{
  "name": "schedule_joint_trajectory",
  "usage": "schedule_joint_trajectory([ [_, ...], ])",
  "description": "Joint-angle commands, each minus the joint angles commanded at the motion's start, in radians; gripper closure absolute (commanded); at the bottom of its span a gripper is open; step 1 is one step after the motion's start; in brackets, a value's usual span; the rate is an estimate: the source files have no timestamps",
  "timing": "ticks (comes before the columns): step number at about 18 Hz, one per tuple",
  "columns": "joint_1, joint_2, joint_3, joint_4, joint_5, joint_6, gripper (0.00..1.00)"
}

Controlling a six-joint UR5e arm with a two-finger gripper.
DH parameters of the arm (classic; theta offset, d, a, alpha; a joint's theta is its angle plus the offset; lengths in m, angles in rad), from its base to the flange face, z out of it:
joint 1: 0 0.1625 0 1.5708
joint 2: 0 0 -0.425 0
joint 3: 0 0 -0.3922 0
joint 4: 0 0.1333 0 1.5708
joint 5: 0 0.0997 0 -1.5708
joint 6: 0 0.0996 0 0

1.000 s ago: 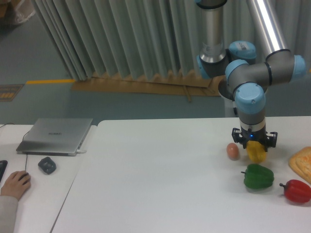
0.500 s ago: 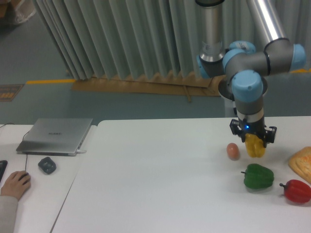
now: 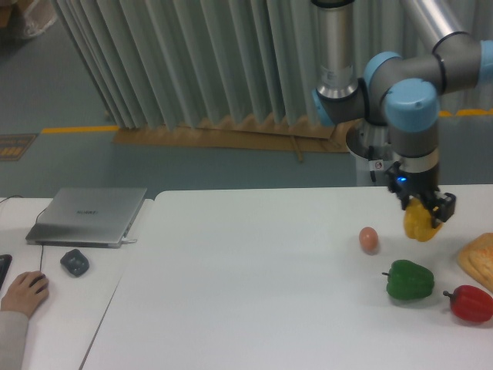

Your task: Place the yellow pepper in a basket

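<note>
The yellow pepper (image 3: pixel 418 223) hangs above the white table, held in my gripper (image 3: pixel 421 214), which is shut on it from above. It is lifted clear of the tabletop, up and to the right of the small tan egg (image 3: pixel 369 239) and above the green pepper (image 3: pixel 409 280). At the right edge of the frame a tan loaf of bread shows only in part.
A red pepper (image 3: pixel 469 303) lies right of the green one. On the left table stand a closed laptop (image 3: pixel 88 215) and a small dark object (image 3: pixel 75 263), with a person's hand (image 3: pixel 21 293) at the edge. Curtains hang behind.
The gripper has risen and moved to the right with the yellow pepper in it, away from the egg. The wrist has also turned.
</note>
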Motion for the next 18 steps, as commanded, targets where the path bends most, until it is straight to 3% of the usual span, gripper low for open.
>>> schedule_joint_trajectory([
  [4, 0.118, -0.008, 0.052, -0.003, -0.027, 0.273, 0.4],
  [15, 0.293, -0.112, 0.127, 0.015, -0.026, 0.631, 0.4],
  [18, 0.315, -0.139, 0.126, 0.093, -0.026, 0.68, 0.4],
])
